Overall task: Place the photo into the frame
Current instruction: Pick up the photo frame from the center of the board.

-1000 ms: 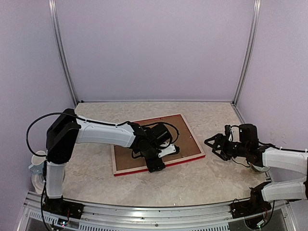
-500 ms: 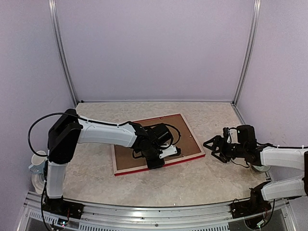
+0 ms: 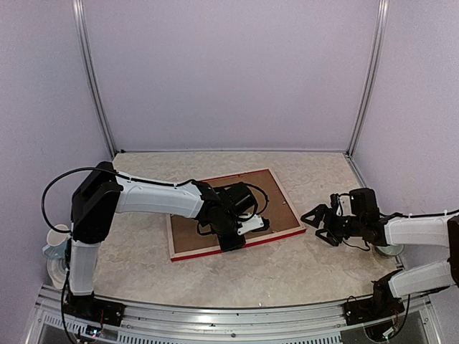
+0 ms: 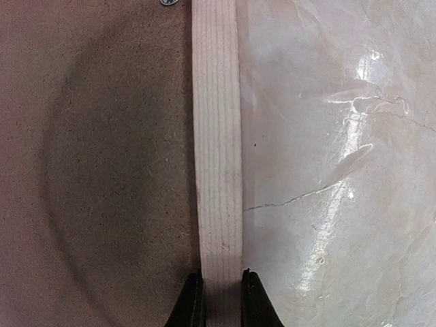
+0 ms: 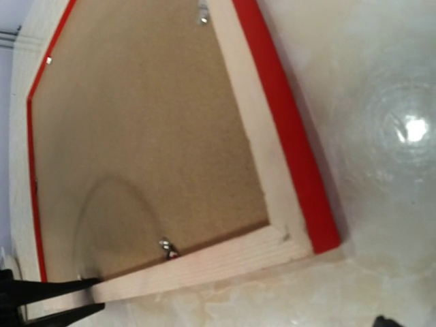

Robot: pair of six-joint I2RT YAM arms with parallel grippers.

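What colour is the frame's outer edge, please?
The frame edge is red, clearest in right wrist view.

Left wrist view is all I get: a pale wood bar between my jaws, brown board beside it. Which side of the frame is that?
Observer: The near long bar of the red-edged rectangular wooden picture frame, lying back-up on the marble table.
Operator: And my other side?
Observer: Right arm: jaws open, beside the frame's near right corner, holding nothing.
Operator: Any photo?
Observer: None visible; only the brown backing board shows inside the frame.
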